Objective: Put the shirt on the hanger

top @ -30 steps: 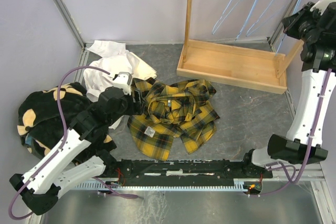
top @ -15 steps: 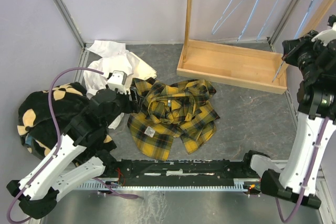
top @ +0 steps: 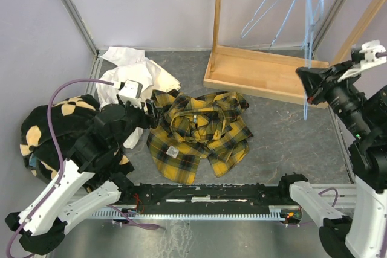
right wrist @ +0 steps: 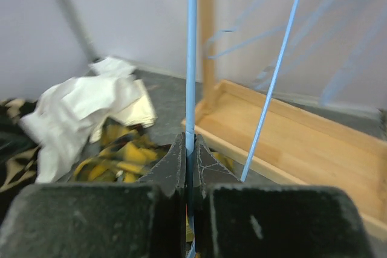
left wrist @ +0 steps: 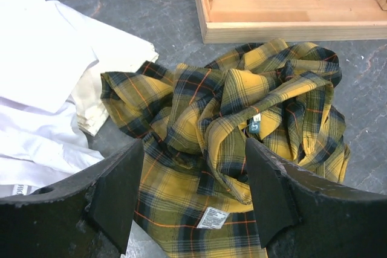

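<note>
Top external view: the shirt (top: 196,134) lies crumpled at frame centre, not yet hung. My left gripper (top: 149,113) hovers wide open at its left edge. My right gripper (top: 305,83), at right, pinches the hanger (top: 308,28) aloft. Dressing it remains.

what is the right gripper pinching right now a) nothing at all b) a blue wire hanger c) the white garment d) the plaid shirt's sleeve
b: the right gripper is shut on the thin blue wire of the hanger, while the shirt lies crumpled apart from it.
</note>
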{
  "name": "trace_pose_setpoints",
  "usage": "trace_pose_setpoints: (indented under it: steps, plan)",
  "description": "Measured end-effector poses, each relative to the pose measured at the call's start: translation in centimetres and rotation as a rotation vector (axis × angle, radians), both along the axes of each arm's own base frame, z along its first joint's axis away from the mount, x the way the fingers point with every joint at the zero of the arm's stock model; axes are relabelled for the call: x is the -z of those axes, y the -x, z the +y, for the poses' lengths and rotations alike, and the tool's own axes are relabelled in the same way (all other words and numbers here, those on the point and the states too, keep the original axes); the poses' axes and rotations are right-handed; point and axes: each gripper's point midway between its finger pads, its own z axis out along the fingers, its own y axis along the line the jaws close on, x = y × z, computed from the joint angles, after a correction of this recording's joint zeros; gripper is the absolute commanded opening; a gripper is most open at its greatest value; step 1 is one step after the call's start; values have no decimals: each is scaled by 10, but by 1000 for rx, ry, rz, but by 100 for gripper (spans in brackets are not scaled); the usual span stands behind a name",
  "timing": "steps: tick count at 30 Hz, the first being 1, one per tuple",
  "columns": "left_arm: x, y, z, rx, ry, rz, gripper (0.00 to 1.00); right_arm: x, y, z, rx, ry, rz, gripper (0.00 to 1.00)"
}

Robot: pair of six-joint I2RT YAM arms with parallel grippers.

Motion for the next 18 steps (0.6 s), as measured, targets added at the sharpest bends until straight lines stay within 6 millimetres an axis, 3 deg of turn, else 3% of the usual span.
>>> trace_pose_setpoints:
  steps: [6, 14, 18]
  plan:
    - [-18, 0, -1, 32, -16, -54, 77, 2, 38, 60, -361, 71, -20, 0]
    - [-44, 4, -1, 87, -55, -136, 76, 35, 61, 128, -764, 144, 87, 0]
    - [-54, 6, 0, 113, -86, -179, 76, 57, 66, 151, -881, 183, 159, 0]
